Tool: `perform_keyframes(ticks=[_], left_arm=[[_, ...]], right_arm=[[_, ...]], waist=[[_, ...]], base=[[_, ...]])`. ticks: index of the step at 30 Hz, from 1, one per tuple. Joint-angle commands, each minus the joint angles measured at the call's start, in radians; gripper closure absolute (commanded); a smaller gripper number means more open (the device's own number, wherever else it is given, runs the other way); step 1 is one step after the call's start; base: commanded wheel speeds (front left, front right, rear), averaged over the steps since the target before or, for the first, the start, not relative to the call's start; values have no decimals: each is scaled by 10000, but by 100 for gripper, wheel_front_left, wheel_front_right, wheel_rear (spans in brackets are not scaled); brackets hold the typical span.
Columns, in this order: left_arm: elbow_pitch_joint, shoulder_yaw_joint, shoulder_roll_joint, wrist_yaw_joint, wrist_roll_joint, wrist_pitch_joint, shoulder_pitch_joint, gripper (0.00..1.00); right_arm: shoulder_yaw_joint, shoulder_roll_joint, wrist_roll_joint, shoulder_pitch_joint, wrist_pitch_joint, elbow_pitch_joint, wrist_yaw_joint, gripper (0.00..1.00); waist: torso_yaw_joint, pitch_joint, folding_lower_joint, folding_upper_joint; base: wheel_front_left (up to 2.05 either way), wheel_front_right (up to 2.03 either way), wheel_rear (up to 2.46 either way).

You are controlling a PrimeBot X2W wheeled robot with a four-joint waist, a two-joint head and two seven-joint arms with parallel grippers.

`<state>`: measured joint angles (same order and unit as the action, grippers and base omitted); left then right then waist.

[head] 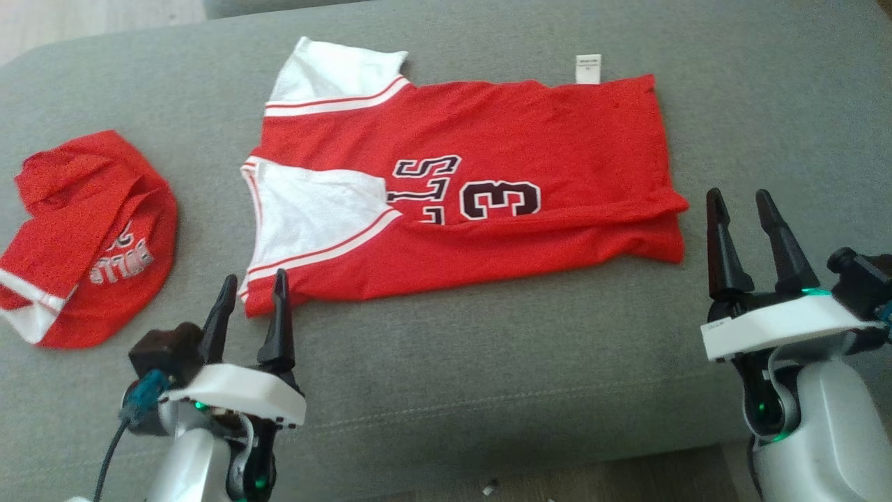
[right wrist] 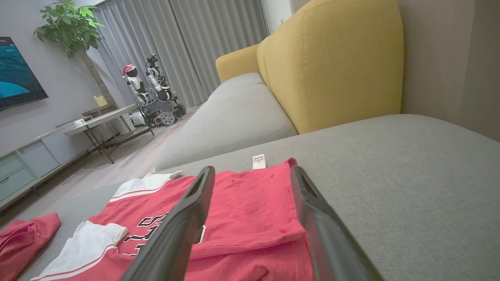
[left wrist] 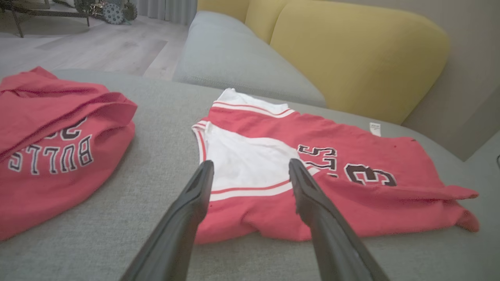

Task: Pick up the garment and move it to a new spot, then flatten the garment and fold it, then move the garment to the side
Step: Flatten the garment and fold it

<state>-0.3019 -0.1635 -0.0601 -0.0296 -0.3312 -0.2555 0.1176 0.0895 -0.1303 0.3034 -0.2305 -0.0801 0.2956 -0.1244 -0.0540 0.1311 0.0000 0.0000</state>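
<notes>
jersey [head: 488, 188] flat on grey cushion [head: 488, 362]; my left gripper [head: 252, 301] and right gripper [head: 742, 217] both spread, empty

Soft, even indoor light, with faint shadows and no glare. Wrist views look slightly hazy and bend toward their edges.

Home living room: sofa [right wrist: 242, 113], curtains [right wrist: 187, 43], television [right wrist: 15, 74], houseplant [right wrist: 70, 27]

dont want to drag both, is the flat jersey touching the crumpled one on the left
Apart: the head view shows bare grey cushion between the flat jersey and the crumpled jersey.
</notes>
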Motion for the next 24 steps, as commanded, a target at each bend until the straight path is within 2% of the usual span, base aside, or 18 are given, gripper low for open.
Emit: perform_keyframes(ticks=[1,7,16,24], left_arm=[[-164,455,-15,123,148,-62,620,0],[-1943,918,-89,382,245,-62,1247,0],[-3814,1427,-363,655,144,-62,1983,0],[-5036,1420,-512,668,176,-62,2520,0]], right_arm=[[203,86,-51,-209,49,-458,-63,0],[235,203,-39,-196,98,-667,-63,0],[326,313,-2,-268,68,-820,-63,0],[356,367,3,-287,19,-785,-63,0]], waist=[[-194,75,0,0],[-546,259,0,0],[-960,590,0,0],[-1150,765,0,0]], base=[[0,0,0],[0,0,0],[0,0,0],[0,0,0]])
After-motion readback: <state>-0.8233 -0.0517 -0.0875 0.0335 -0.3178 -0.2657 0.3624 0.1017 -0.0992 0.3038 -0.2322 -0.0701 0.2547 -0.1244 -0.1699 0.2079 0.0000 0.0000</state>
